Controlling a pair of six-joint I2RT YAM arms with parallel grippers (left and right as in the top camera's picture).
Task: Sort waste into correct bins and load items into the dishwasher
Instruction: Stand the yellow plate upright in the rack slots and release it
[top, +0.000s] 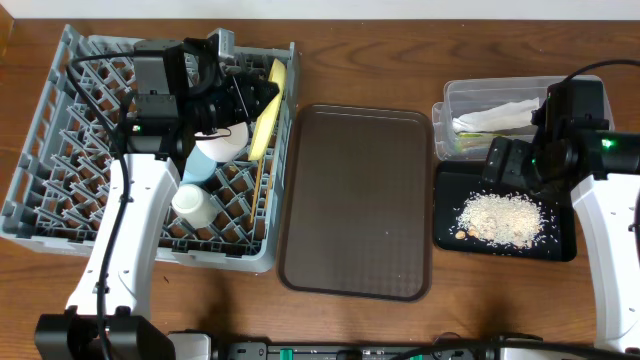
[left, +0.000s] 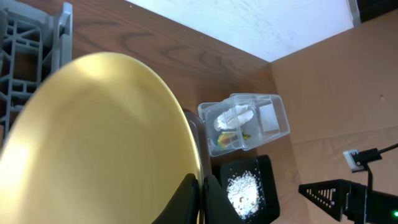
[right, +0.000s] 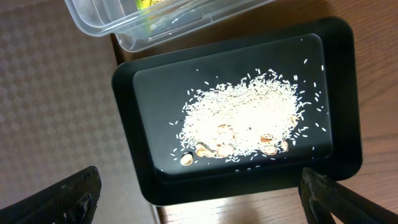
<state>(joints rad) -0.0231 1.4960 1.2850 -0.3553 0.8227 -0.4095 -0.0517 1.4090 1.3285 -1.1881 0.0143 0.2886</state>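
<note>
Your left gripper is clamped on the yellow plate rim — plate on edge in the grey dish rack.
Your right gripper hangs spread wide over the black tray, rice crumbs heaped in it — clear tub just beside.

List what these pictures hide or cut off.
Overhead: the left arm covers the middle of the dish rack; the blue bowl beneath shows only partly.
Left wrist: the yellow plate fills the lower left of the view, hiding most of the rack.
Right wrist: the top edge cuts off the clear tub; contents unclear.
</note>
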